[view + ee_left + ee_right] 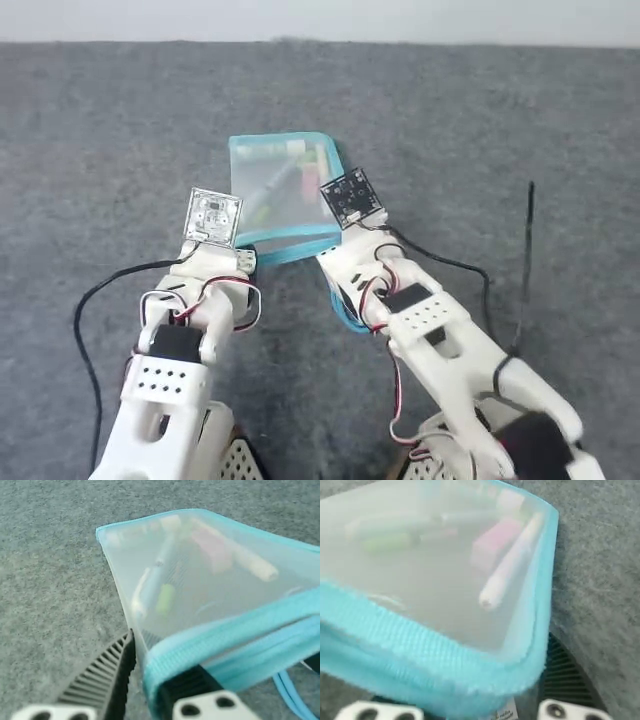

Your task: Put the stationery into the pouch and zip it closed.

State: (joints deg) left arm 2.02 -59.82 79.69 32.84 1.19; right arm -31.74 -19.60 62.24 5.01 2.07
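pouch (278,185) — translucent, turquoise trim

Robotics lab bench: white robot arms (440,330) with exposed wiring (372,292) stand on a worktop (100,130) covered in grey felt-like matting, with a plain pale wall (320,18) behind.

Both arms stretch forward side by side; the left gripper (143,679) and right gripper (337,239) (wrists angled inward) each pinch the pouch (272,172).
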